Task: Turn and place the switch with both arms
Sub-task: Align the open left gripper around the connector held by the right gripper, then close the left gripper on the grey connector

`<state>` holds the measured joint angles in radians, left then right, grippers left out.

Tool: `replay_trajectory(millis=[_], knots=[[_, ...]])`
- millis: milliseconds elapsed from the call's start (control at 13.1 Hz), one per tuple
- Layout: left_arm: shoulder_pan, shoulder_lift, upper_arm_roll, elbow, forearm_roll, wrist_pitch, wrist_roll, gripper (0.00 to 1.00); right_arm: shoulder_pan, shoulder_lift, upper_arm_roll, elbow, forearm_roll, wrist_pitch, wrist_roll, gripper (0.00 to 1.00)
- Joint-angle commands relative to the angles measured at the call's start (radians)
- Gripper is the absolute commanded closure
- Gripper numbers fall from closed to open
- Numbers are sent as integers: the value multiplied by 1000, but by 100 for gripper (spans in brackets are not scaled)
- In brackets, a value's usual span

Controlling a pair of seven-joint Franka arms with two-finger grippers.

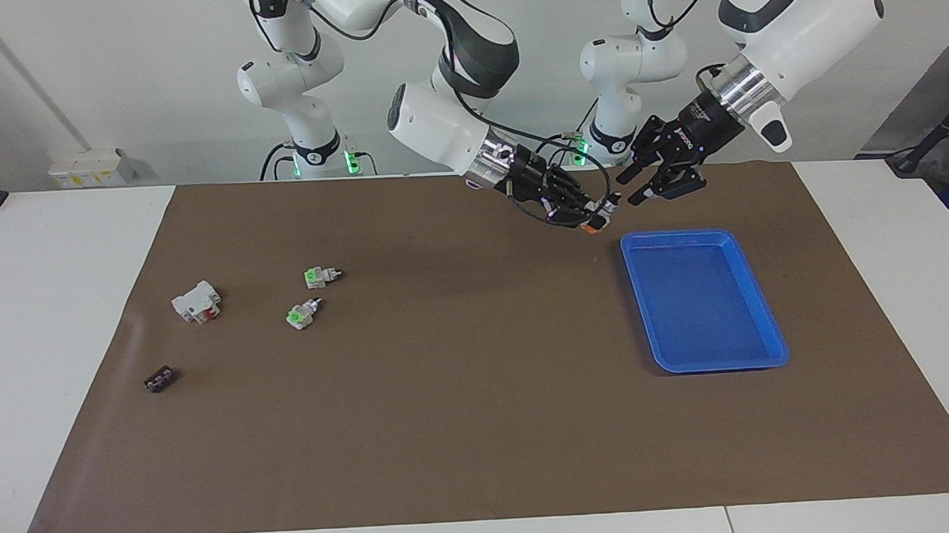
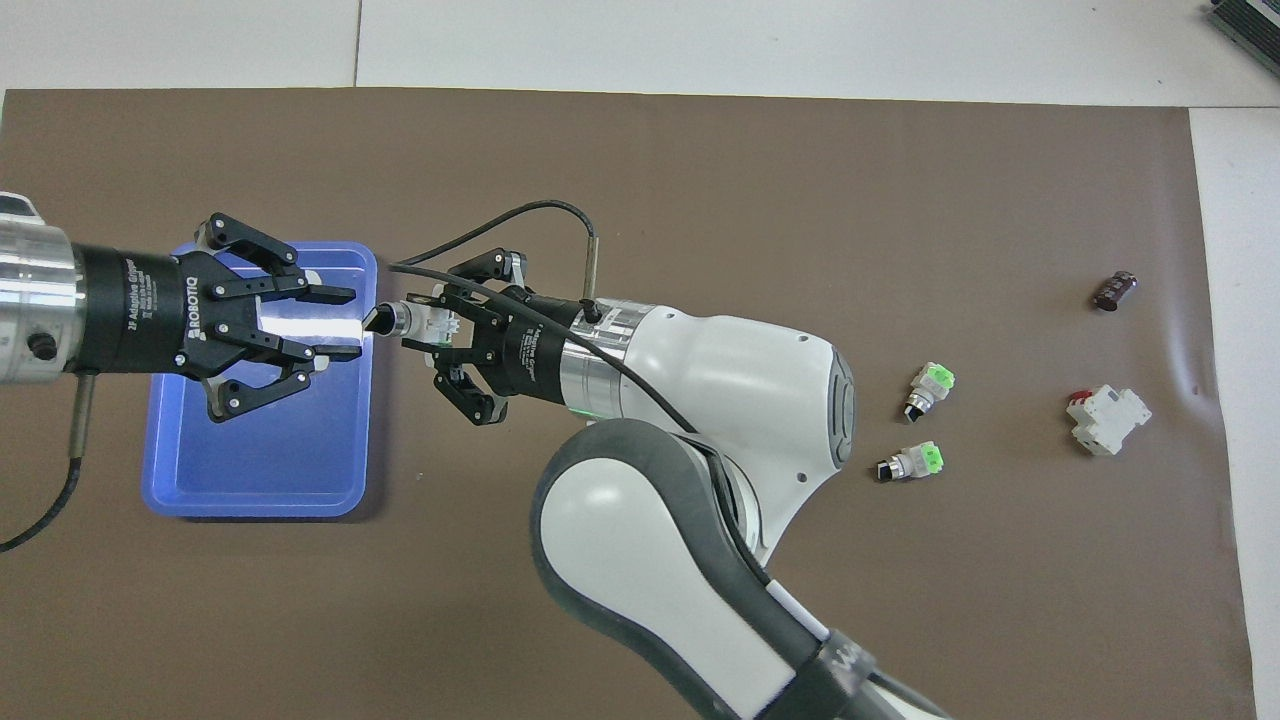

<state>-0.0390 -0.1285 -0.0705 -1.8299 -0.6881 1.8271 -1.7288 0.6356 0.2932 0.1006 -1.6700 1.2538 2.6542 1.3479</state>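
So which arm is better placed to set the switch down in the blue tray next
Right, most likely. The right gripper is shut on the switch, just beside the blue tray rim. The left gripper, open and holding nothing, is over the tray.

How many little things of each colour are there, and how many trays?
Switch with orange end: 1, the switch held by the right gripper
Switches with green ends: 2
White block with red part: 1
Small dark part: 1
Blue tray: 1
Total: 6
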Motion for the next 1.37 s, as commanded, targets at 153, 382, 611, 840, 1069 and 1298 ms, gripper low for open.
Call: replay_trajectory(millis=[153, 382, 611, 840, 1069, 1298], knots=[[19, 26, 0, 32, 87, 36, -376, 54, -1, -11, 7, -2, 18, 24, 13, 100], [15, 23, 1, 23, 93, 40, -523, 54, -1, -11, 7, -4, 18, 23, 11, 100], [10, 21, -3, 20, 93, 35, -626, 54, -1, -11, 7, -2, 18, 24, 11, 100], [-5, 13, -8, 9, 93, 24, -690, 54, -1, -11, 7, -4, 18, 24, 11, 100], [-22, 13, -11, 11, 91, 9, -695, 54, -1, -11, 7, -2, 18, 24, 10, 100], [-33, 15, -12, 20, 91, 1, -692, 54, -1, -11, 8, -4, 18, 24, 10, 100]])
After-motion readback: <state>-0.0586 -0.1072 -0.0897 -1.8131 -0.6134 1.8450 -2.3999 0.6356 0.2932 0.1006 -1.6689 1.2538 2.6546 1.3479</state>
